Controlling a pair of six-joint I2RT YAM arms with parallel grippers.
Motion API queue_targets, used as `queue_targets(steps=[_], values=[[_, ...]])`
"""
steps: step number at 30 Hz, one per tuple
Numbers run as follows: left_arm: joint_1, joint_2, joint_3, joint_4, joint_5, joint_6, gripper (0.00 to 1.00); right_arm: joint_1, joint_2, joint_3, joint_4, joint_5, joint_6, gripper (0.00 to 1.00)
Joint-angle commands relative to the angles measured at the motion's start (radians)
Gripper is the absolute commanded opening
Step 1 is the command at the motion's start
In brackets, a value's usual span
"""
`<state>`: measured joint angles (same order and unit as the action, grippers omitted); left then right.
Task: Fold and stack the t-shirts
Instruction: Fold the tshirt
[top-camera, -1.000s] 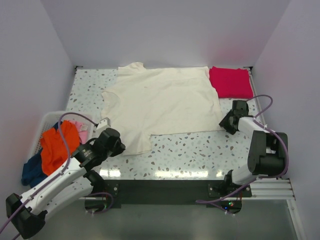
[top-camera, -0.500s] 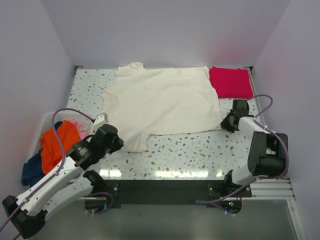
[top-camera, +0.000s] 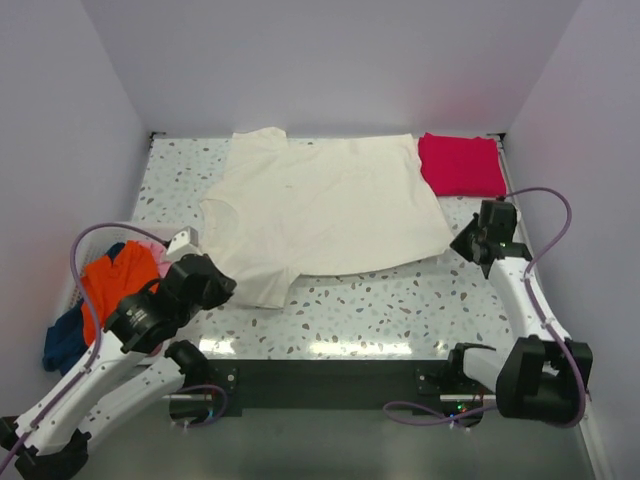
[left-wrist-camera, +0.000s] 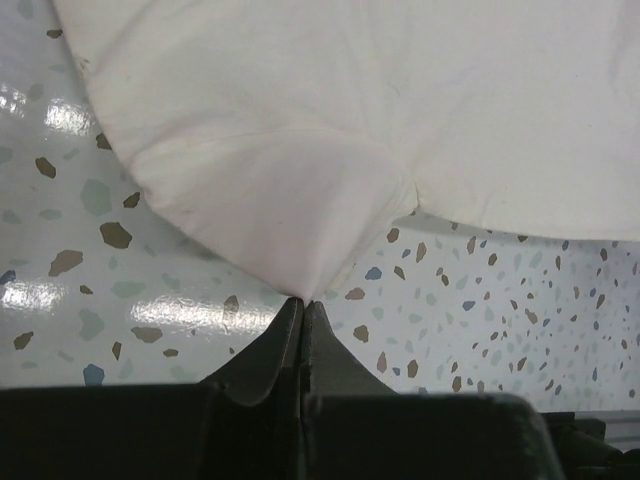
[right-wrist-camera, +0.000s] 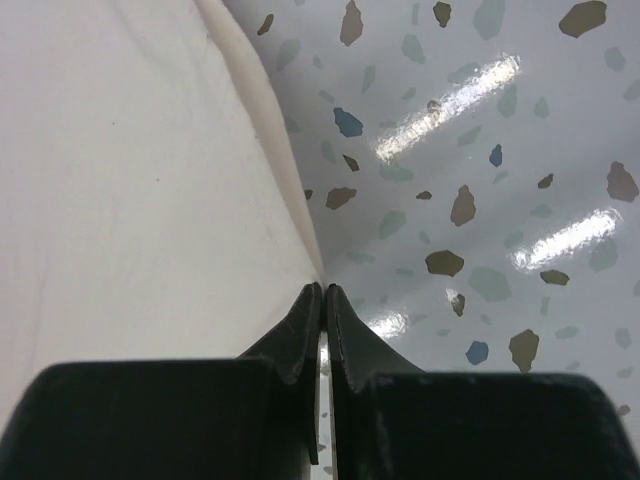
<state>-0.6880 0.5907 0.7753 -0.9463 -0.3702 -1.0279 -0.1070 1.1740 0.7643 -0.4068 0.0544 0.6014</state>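
Cream off-white soft-cloth t-shirt (top-camera: 320, 205): its near-left tip is nipped between the pressed-together fingers of the left gripper (left-wrist-camera: 303, 303). Its near-right hem corner runs into the closed tips of the right gripper (right-wrist-camera: 322, 290), which pinch it. The shirt is spread out, its far part on the speckled terrazzo-pattern table (top-camera: 380, 300) and its near corners lifted off it. Just beside its far-right corner rests a folded magenta-red t-shirt (top-camera: 460, 165). At the table's left edge, a white slatted basket (top-camera: 92, 236) holds a crumpled orange t-shirt (top-camera: 105, 285), a dark blue t-shirt (top-camera: 62, 342) and a pink t-shirt (top-camera: 160, 262).
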Motion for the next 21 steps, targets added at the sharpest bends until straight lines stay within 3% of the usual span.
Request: queue_targets(steps=[1, 6, 11, 21], values=[[-0.004, -0.017, 0.035, -0.040, 0.025, 0.025, 0.00, -0.002, -0.105, -0.017, -0.084, 0.027, -0.020, 0.00], [-0.004, -0.048, 0.102, -0.097, -0.009, 0.022, 0.00, 0.000, -0.224, -0.025, -0.144, 0.016, -0.015, 0.00], [-0.002, -0.013, 0.130, -0.051, -0.033, 0.034, 0.00, -0.002, -0.198, -0.010, -0.138, -0.005, -0.020, 0.00], [0.019, 0.313, 0.177, 0.214, -0.159, 0.164, 0.00, -0.002, 0.139, 0.197, -0.041, -0.053, -0.002, 0.00]])
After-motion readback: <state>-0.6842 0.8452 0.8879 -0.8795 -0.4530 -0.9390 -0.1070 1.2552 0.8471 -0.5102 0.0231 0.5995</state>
